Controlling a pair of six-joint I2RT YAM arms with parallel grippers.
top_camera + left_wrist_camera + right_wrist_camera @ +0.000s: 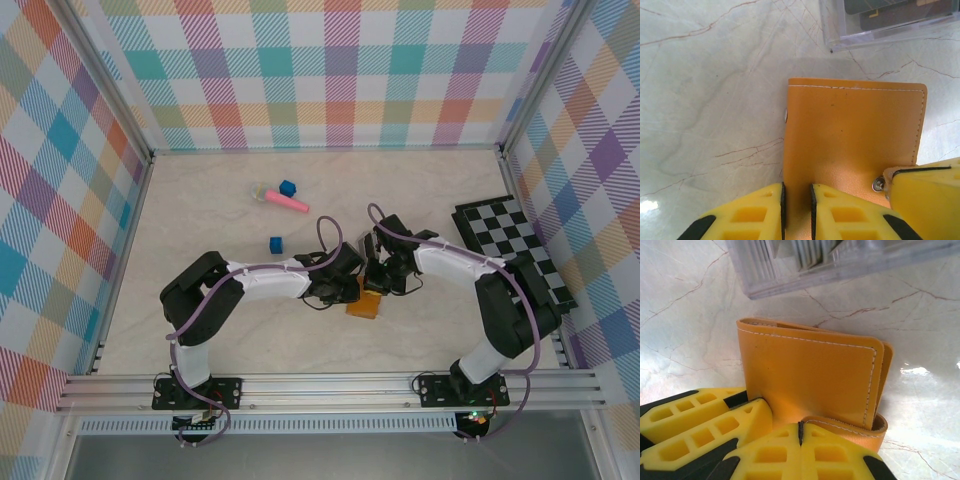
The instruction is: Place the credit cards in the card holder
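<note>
The card holder (365, 305) is a folded orange leather-look wallet lying on the marble table between both arms. My left gripper (797, 212) is shut on its left edge, with orange leather filling the narrow gap between the pads. My right gripper (800, 432) is shut on the flap (850, 427) beside the metal snap (878, 185), and its yellow finger (925, 197) shows in the left wrist view. The card holder (810, 375) stands tilted up in the right wrist view. The credit cards (890, 12) sit in a clear plastic box (815, 272) just beyond it.
A black-and-white chequered board (515, 245) lies at the right, partly under the right arm. Two blue cubes (288, 187) (276, 243) and a pink stick (285, 201) lie farther back left. Chequered walls close in the table on three sides.
</note>
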